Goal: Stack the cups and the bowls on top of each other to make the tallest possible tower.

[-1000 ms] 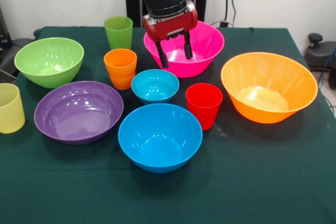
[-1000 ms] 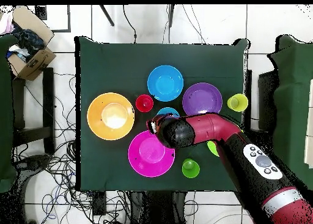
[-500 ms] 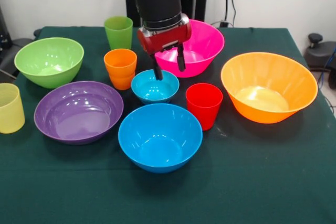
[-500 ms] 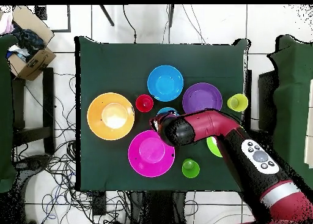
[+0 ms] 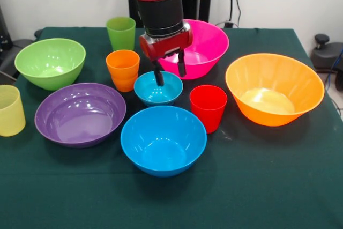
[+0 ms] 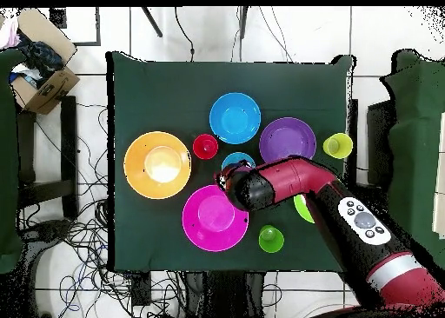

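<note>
Gripper (image 5: 168,73) open over the small blue bowl (image 5: 158,88); nothing stacked yet.
Front view: you see the fingers spread, holding nothing; one tip dips inside the small blue bowl's far rim, the other sits just behind it, in front of the pink bowl (image 5: 206,46); orange cup (image 5: 122,69) just left of it, red cup (image 5: 208,107) to its right, large blue bowl (image 5: 163,139) nearest cam; purple bowl (image 5: 80,113), lime bowl (image 5: 50,62), orange bowl (image 5: 274,95), green cup (image 5: 121,32), yellow cup (image 5: 10,110) all apart on the table (image 5: 257,186). Overhead view: arm hides the gripper and most of the small blue bowl; bowls and cups stand singly.
</note>
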Controlling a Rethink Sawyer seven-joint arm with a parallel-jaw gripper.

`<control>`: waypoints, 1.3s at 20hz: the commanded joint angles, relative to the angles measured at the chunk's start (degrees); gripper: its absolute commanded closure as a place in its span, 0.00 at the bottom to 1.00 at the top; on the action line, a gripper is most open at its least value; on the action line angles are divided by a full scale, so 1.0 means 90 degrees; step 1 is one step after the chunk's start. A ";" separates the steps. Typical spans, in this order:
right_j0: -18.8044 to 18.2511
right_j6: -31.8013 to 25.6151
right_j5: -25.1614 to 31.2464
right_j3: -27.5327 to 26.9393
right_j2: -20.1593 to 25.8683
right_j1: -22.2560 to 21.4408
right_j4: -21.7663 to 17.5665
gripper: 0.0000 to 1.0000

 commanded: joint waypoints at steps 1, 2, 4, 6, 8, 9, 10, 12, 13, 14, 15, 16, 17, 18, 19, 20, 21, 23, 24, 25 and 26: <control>0.0033 -0.1530 0.0893 -0.0319 -0.0300 0.0294 -0.0626 0.00; 0.0013 -0.1506 0.0893 -0.0287 -0.0296 0.0317 -0.0605 0.00; 0.0031 -0.1378 0.0882 -0.0297 -0.0338 0.0322 -0.0584 0.00; 0.0060 -0.1279 0.0876 -0.0335 -0.0380 0.0358 -0.0580 0.00; 0.0063 -0.1256 0.0885 -0.0357 -0.0403 0.0423 -0.0590 0.00; 0.0063 -0.1236 0.0894 -0.0345 -0.0423 0.0437 -0.0602 0.00; 0.0063 -0.1217 0.0903 -0.0332 -0.0443 0.0452 -0.0615 0.00; 0.0084 -0.1146 0.0882 -0.0301 -0.0483 0.0484 -0.0658 0.00; 0.0111 -0.1076 0.0827 -0.0288 -0.0528 0.0492 -0.0716 0.00; 0.0136 -0.1010 0.0785 -0.0292 -0.0579 0.0498 -0.0766 0.00; 0.0160 -0.0945 0.0743 -0.0296 -0.0629 0.0503 -0.0815 0.00; 0.0182 -0.0898 0.0727 -0.0304 -0.0689 0.0490 -0.0855 0.00; 0.0237 -0.0853 0.0691 -0.0332 -0.0745 0.0506 -0.0916 0.00; 0.0257 -0.0867 0.0681 -0.0329 -0.0777 0.0505 -0.0953 0.00; 0.0260 -0.0879 0.0680 -0.0280 -0.0790 0.0462 -0.0960 0.00; 0.0269 -0.0871 0.0672 -0.0230 -0.0807 0.0433 -0.0965 0.00; 0.0276 -0.0847 0.0662 -0.0159 -0.0813 0.0391 -0.0957 0.00; 0.0285 -0.0846 0.0653 0.0039 -0.0818 0.0301 -0.0984 0.00; 0.0278 -0.0866 0.0669 0.0163 -0.0819 0.0227 -0.1006 0.00; 0.0266 -0.0919 0.0724 0.0266 -0.0812 0.0155 -0.0998 0.00; 0.0220 -0.0999 0.0774 0.0370 -0.0818 0.0065 -0.1010 0.00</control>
